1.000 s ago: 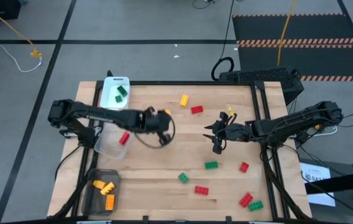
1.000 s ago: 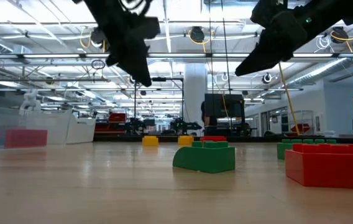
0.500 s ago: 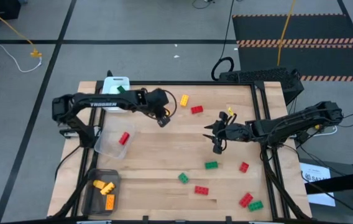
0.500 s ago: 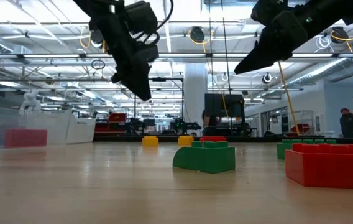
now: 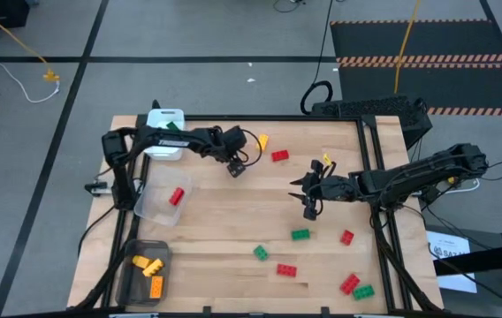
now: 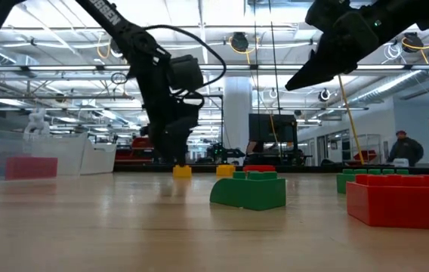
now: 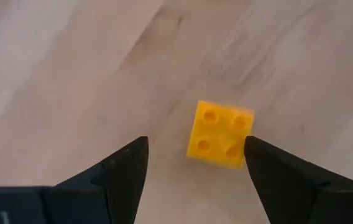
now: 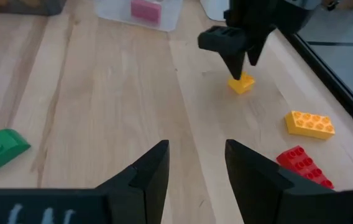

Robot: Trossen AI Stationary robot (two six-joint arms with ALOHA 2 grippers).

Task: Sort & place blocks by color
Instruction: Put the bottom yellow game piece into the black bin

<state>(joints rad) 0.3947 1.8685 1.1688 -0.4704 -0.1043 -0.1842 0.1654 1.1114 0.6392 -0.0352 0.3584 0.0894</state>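
1. A pale wooden table (image 5: 224,221) stood in a large hall lit by ceiling lights, with a person far off at the back.
2. The left gripper (image 5: 236,166) hung low at the table's far side. Its fingers were spread either side of a small yellow four-stud brick (image 7: 220,135), which lay on the wood close to one finger.
3. A good grasp probably called for centring over the brick, sinking until the tips straddled its flat sides, and then closing squarely.
4. It likely belonged in the dark tray (image 5: 133,281) holding the orange bricks.
5. The right gripper (image 5: 308,201) hovered mid-table, parted and empty.
6. Loose bricks: four red, three green, two yellow.
7. Trayed bricks: one red in the clear tray (image 5: 152,208) and seemingly three orange in the dark tray. The arm partly hid the white tray's (image 5: 164,117) contents.
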